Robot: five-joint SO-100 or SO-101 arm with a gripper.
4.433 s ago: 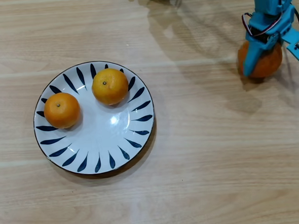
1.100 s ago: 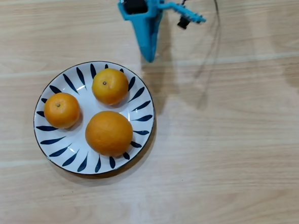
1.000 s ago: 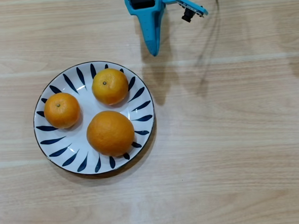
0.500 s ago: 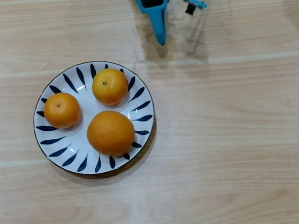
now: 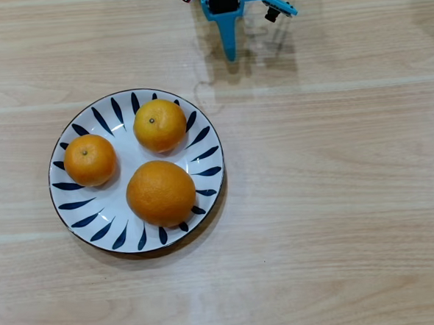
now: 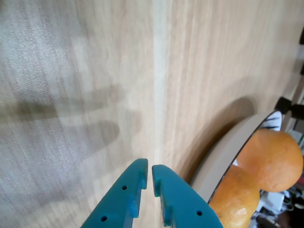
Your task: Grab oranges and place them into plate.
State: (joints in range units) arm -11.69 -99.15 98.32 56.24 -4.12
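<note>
Three oranges lie on the white plate (image 5: 202,152) with dark blue strokes at the left of the overhead view: a deeper orange small one (image 5: 89,160), a yellowish small one (image 5: 159,125) and a larger one (image 5: 161,193). My blue gripper (image 5: 230,55) is at the top edge, above and right of the plate, shut and empty. In the wrist view the gripper (image 6: 149,170) points at bare wood with its fingertips nearly touching. The plate's rim (image 6: 223,154) and two oranges (image 6: 275,159) (image 6: 235,197) show at the lower right there.
The plate rests on a light wooden table (image 5: 337,199). A small dark part on a blue bracket sits beside the gripper at the top.
The large orange, held at the far right at first, now lies on the plate. The gripper has drawn back up toward the top edge and away from the plate.
</note>
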